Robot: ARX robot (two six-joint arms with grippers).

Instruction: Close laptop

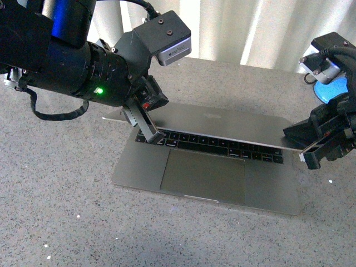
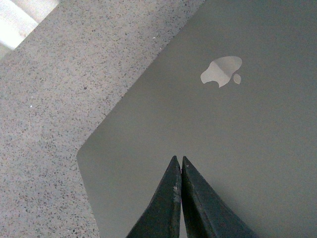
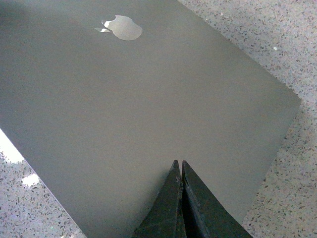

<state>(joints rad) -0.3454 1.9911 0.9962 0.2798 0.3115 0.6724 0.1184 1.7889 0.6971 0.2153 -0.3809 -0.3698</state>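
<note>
The space-grey laptop (image 1: pixel 211 175) lies on the speckled table, its lid (image 1: pixel 222 125) tilted low over the black keys, partly shut. My left gripper (image 1: pixel 153 135) is shut, its tips resting on the lid's left front edge. My right gripper (image 1: pixel 307 157) is shut, its tips at the lid's right front corner. In the left wrist view the shut tips (image 2: pixel 179 161) press on the grey lid (image 2: pixel 233 144) below the pale apple logo (image 2: pixel 222 71). In the right wrist view the shut tips (image 3: pixel 179 164) rest on the lid (image 3: pixel 138 104) near its corner, the logo (image 3: pixel 121 27) further off.
The grey speckled tabletop (image 1: pixel 61 211) surrounds the laptop. Pale curtains (image 1: pixel 239 28) hang behind the table. A blue object behind the right arm (image 1: pixel 331 89) shows at the far right.
</note>
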